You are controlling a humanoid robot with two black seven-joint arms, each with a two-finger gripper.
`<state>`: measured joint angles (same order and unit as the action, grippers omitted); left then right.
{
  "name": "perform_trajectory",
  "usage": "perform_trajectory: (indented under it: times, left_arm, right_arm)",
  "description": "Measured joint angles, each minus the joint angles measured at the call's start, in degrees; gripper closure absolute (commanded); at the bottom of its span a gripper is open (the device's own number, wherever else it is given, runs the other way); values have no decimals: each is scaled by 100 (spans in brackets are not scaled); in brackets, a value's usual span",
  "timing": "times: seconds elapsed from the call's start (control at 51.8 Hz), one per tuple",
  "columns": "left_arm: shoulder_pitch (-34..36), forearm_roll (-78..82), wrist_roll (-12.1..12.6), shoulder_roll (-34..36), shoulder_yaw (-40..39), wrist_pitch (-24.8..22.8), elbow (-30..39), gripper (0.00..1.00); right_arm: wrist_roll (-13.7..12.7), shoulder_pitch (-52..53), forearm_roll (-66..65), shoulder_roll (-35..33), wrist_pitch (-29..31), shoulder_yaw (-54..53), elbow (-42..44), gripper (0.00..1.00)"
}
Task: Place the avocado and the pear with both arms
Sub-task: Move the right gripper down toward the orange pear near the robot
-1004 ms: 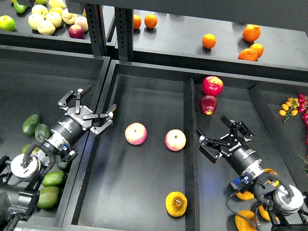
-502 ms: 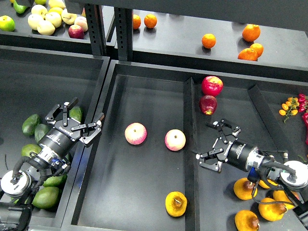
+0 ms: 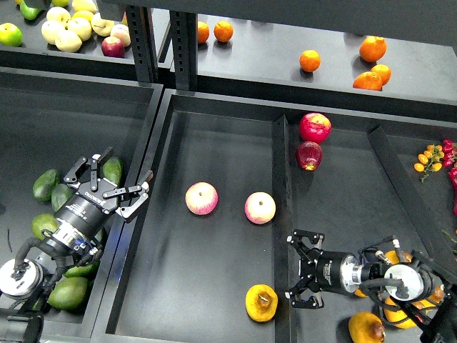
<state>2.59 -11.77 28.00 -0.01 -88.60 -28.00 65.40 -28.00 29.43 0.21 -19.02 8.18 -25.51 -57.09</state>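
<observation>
The right claw (image 3: pixel 300 279), jaws spread wide and empty, points at nine o'clock toward the pear (image 3: pixel 261 302) lying in the middle tray (image 3: pixel 214 136), apparently lined up to take it. The left claw (image 3: pixel 108 186), likewise splayed open and empty, hovers over the dark avocado (image 3: pixel 111 170) at its twelve o'clock in the left bin (image 3: pixel 78 107), apparently idling. White lettering on both wrists is too small to read.
</observation>
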Motion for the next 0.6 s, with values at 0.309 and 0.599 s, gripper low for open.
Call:
perform_trajectory:
  times: [0.309,0.599]
  left_arm:
    - [-82,-45,-1,0,0,0,117,1]
    - [-90,-54,0,0,0,0,123,1]
  right_arm:
    - [0,12,-198,221,0,333,130,3]
    - [0,2,-232,591,-9,345,375,7]
